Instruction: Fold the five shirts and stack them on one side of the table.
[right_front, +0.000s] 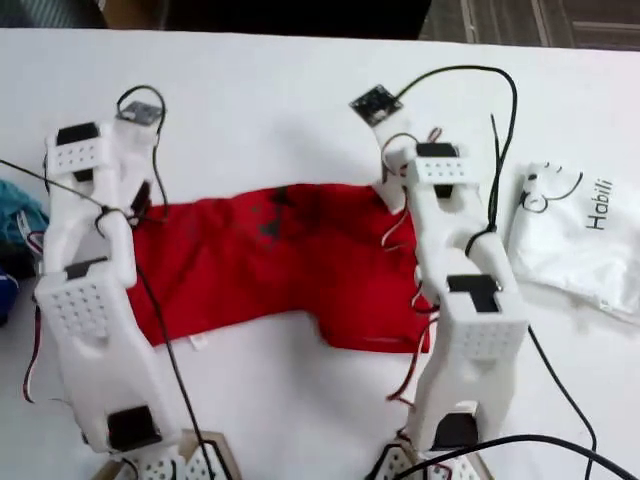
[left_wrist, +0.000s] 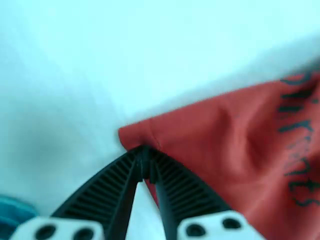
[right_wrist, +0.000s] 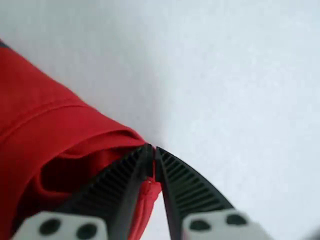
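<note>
**Two arms grip a red shirt at either end**

A red, soft-knit shirt (right_front: 250, 260) with dark lettering lies flat on the smooth white table (right_front: 300, 100); its long axis runs crosswise from one arm to the other, and a shorter flap at the right arm's end points back toward the arm bases. The left gripper (left_wrist: 145, 156), its black ribbed fingers (left_wrist: 175, 185) together, is clamped on a hemmed corner at the shirt's left end; the right gripper (right_wrist: 152, 155) is likewise pinched on a bunched fold at the shirt's right end, red cloth showing between its jaws. Beyond the shirt's right end, apart from it, sits a white wrinkled bundle (right_front: 575, 245) with dark print; beyond its left end, at the table's edge, a teal cloth (right_front: 15, 215).
</note>
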